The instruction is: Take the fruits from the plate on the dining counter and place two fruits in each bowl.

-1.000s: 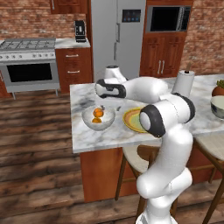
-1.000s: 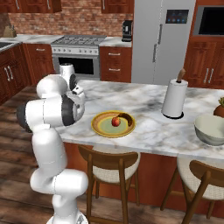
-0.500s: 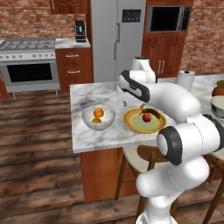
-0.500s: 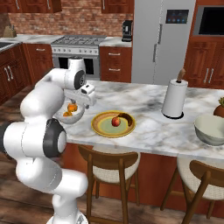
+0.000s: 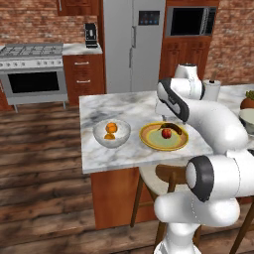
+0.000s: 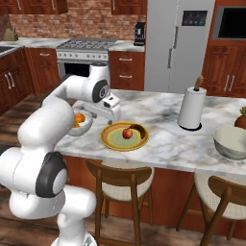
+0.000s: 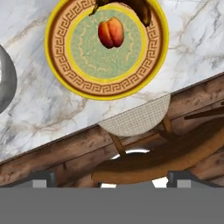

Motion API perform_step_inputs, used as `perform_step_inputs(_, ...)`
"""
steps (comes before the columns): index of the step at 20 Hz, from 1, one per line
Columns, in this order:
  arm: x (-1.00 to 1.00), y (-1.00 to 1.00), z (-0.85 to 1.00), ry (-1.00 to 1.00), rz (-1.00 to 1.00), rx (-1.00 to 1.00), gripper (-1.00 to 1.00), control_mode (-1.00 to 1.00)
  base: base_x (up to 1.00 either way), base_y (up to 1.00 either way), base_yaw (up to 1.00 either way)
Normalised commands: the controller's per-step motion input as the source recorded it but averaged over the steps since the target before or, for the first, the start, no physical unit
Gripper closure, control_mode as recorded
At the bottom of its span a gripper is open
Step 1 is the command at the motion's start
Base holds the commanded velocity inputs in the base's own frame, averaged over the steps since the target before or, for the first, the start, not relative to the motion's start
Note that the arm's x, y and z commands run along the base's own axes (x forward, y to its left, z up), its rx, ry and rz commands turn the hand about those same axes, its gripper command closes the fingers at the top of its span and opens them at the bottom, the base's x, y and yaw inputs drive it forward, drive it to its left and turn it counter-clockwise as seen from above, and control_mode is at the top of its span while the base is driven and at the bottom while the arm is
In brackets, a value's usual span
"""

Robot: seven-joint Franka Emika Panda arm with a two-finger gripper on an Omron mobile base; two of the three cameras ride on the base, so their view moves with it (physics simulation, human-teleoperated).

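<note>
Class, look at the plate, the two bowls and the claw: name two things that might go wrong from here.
1. The dark fruit lies on the plate's rim, so a nudge might roll it onto the dining counter.
2. The whitish bowl already holds two orange fruits; the grey bowl sits far off, a long carry for the reddish fruit.

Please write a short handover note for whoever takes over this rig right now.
Pincer: hangs above the plate's near edge; it is open and empty.
Whitish bowl on the dining counter: holds two orange fruits.
Plate: the reddish fruit and the dark fruit lie on it.
Grey bowl: sits at the counter's far end; its contents are hidden.
Done: first bowl filled.
Left: move both plate fruits into the grey bowl.
</note>
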Motion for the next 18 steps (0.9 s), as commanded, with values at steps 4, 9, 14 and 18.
perform_step_inputs(4,0.00,-0.39,0.01,0.00,0.00,0.00,-1.00,-1.00,0.00,0.00,0.00)
perform_step_inputs(9,0.36,-0.43,-0.06,0.00,0.07,0.00,-1.00,-1.00,0.00,0.00,0.00)
perform_step_inputs(14,0.73,-0.18,-0.14,0.02,0.06,0.00,-1.00,-1.00,0.00,0.00,0.00)
perform_step_inputs(18,0.61,0.00,-0.24,0.04,0.02,0.00,-1.00,-1.00,0.00,0.00,0.00)
